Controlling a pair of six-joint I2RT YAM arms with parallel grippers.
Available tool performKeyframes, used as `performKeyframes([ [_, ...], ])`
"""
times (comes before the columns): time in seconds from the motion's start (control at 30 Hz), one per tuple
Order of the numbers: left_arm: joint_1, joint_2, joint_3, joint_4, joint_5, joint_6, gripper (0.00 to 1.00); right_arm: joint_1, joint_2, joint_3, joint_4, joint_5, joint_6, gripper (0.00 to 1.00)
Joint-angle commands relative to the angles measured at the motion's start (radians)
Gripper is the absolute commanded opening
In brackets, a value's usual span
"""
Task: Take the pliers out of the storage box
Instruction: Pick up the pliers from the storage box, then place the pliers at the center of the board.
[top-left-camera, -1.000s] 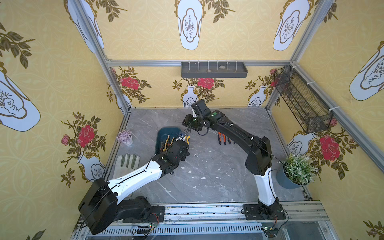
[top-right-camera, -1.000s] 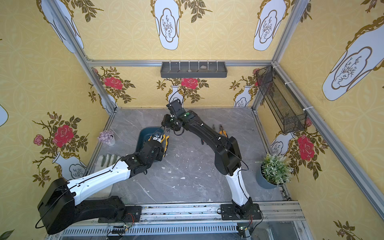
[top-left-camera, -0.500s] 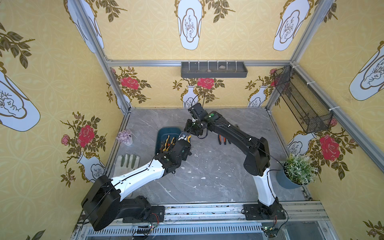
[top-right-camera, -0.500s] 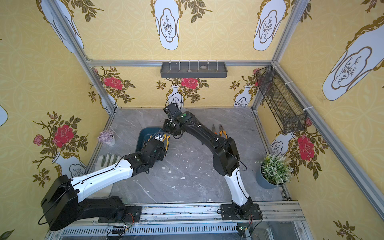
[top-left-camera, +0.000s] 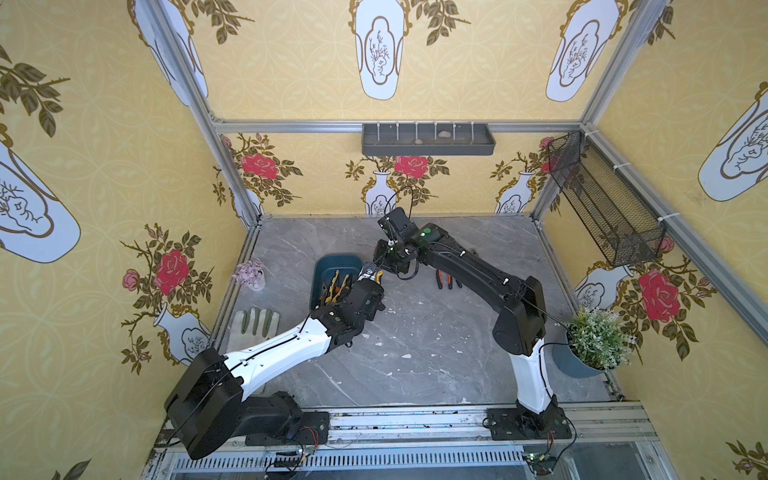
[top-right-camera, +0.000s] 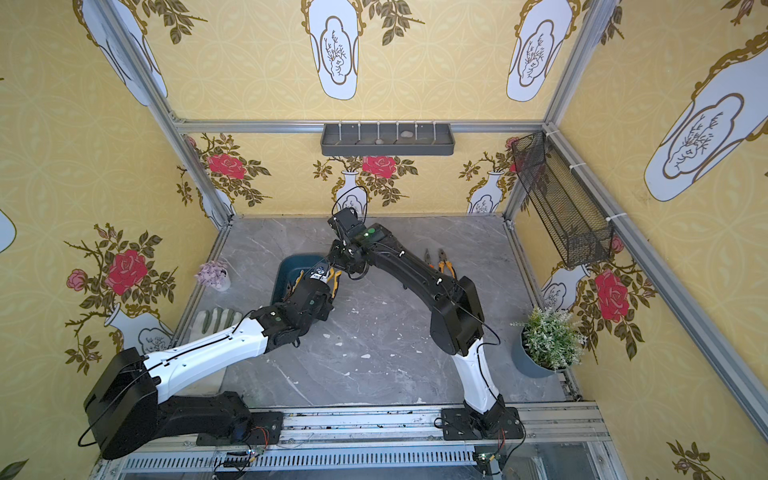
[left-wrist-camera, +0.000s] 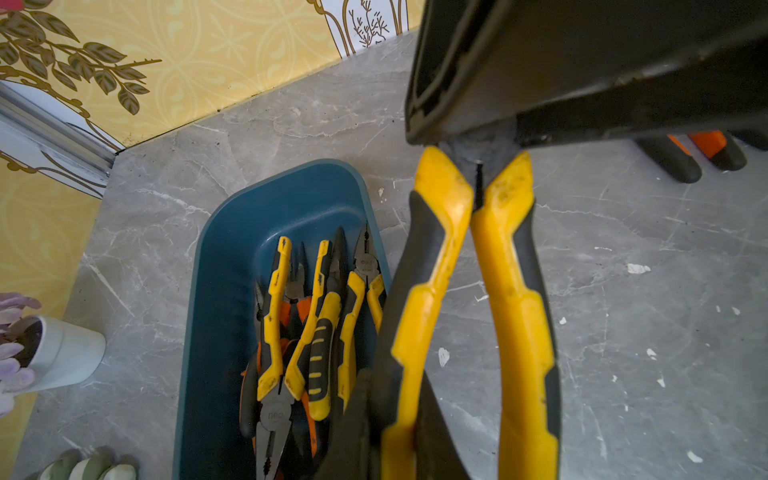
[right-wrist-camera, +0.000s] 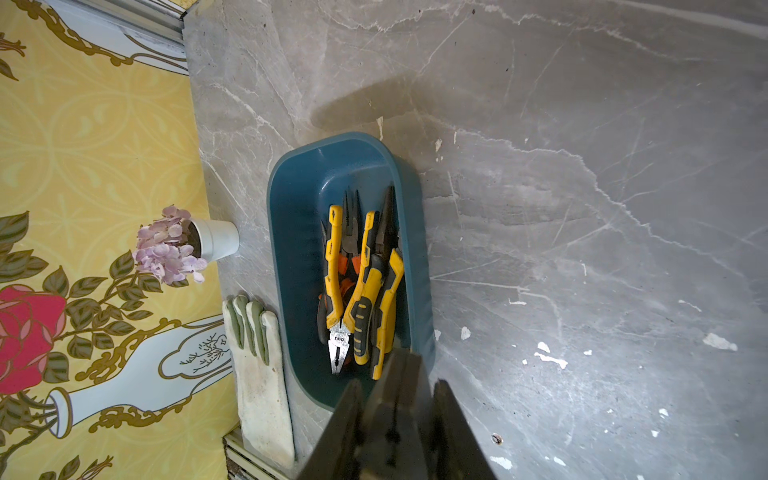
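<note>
- Over the storage box (right-wrist-camera: 291, 249) rim, on the side toward my right arm, the lifted pliers (left-wrist-camera: 507, 291) hang in the air, clear of the box. The rest of the pliers (right-wrist-camera: 361, 282) lie piled inside it.
- My left gripper (top-left-camera: 368, 279) is clamped tight on the yellow handle ends. The dark head points away, into my right gripper (right-wrist-camera: 397, 384).
- That one's jaws stand either side of the head. Can't tell if the pads bite yet (the head hides the contact).
- Step in hand, I judge: a hand-over, left to right. Done well = right grips first, left lets go second, never both loose.
- Seat the right pads on the flat cheeks near the pivot, not the tapered nose, b/c the nose would likely squirt out.
- Handles look heavy vs. the head, so expect them to droop or swing open once freed. Squeeze firm, wrist level.
- Left should open wide, then back off along the handle line, not sideways, so the rubber doesn't drag.
- After that, carry it to the table (top-left-camera: 415, 353) and set it beside the orange-handled pliers (top-left-camera: 448, 280) already out, well apart from the box.
</note>
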Motion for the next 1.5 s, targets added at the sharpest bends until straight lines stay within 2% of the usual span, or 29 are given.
performKeyframes([
  [0.0,0.000,0.008,0.012,0.036,0.002,0.002,0.00,0.004,0.011,0.003,-0.018,-0.031,-0.013,0.00],
  [0.03,0.000,0.011,0.012,0.034,0.007,0.003,0.00,0.005,0.014,0.007,-0.023,-0.031,-0.019,0.00],
  [0.07,0.000,0.013,0.016,0.032,0.005,0.002,0.05,0.004,0.015,0.006,-0.022,-0.031,-0.028,0.00],
  [0.13,0.001,0.015,0.017,0.030,0.004,0.001,0.37,0.003,0.017,0.010,-0.023,-0.027,-0.046,0.00],
  [0.17,0.000,0.014,0.017,0.031,0.003,0.000,0.45,0.000,0.016,0.015,-0.026,-0.026,-0.059,0.00],
  [0.3,0.000,0.000,-0.001,0.041,0.000,-0.004,0.55,-0.027,0.020,0.041,-0.056,-0.006,-0.101,0.00],
  [0.47,0.000,-0.045,-0.041,0.075,0.001,-0.009,0.60,-0.105,-0.001,0.030,-0.097,0.006,-0.160,0.00],
  [0.67,0.000,-0.063,-0.062,0.088,0.003,-0.010,0.63,-0.218,-0.090,-0.092,-0.120,0.072,-0.278,0.00],
  [0.83,0.000,-0.033,-0.040,0.078,0.003,-0.008,0.62,-0.300,-0.078,-0.120,-0.143,0.041,-0.396,0.00],
  [0.93,0.002,-0.032,-0.041,0.079,-0.003,-0.012,0.62,-0.337,-0.011,-0.075,-0.164,-0.016,-0.470,0.00],
  [1.2,0.031,-0.017,-0.031,0.065,0.032,-0.027,0.62,-0.360,0.213,0.166,-0.208,0.007,-0.566,0.00],
  [1.47,0.039,0.003,-0.013,0.054,0.052,-0.027,0.62,-0.386,0.347,0.244,-0.148,-0.006,-0.593,0.05],
])
